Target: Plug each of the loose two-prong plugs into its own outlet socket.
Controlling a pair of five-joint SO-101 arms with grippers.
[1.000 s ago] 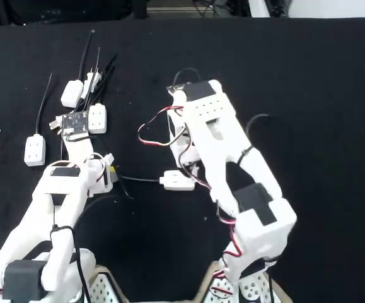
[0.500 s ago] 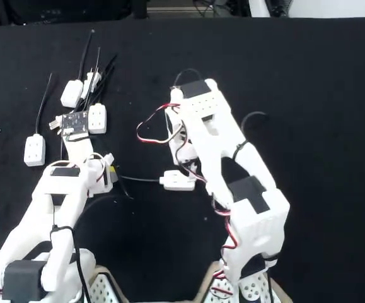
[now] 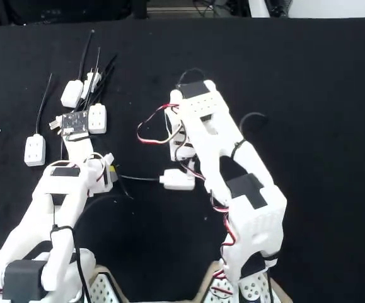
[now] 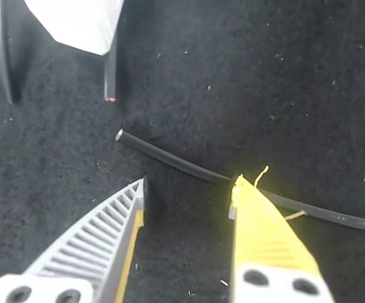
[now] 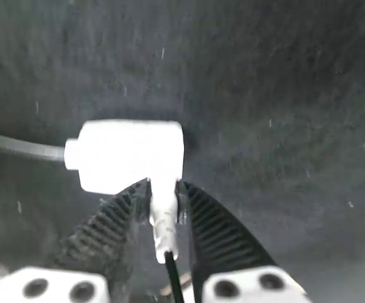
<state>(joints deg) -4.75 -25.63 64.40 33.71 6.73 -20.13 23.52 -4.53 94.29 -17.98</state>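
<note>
- The right jaws are clenched on the narrow white stem of a plug (image 5: 128, 154). A blocky white outlet socket sits just past the jaw tips and lies crosswise to them.
- A thin black wire leaves the stem's end back between the jaws. A grey cord runs out of a nub on one end of the socket.
- From the high view, an outlet socket lies low on the black desk (image 3: 321, 95), tucked under the right arm (image 3: 232, 170). Its long axis runs side to side, and its black cord (image 3: 138, 178) trails toward the left arm (image 3: 59, 189).
- I cannot tell which way the prongs face — the arm and jaws cover that part.
- The other outlet sockets (image 3: 97, 118) are grouped at the far left of the desk, well apart from the plug. The coming move is probably short: the plug only has to go into the socket right beside it.
- The left arm is much nearer those sockets, with its wrist right beside them.
- The left jaws are released, with the tips spread either side of a black cable (image 4: 188, 167) on the desk. The cable's cut end lies just ahead of them, and a white piece (image 4: 75, 22) beyond is likely a socket corner.
- No brand, label or writing can be read — a small circuit board (image 3: 75, 123) on the left wrist shows only specks.
</note>
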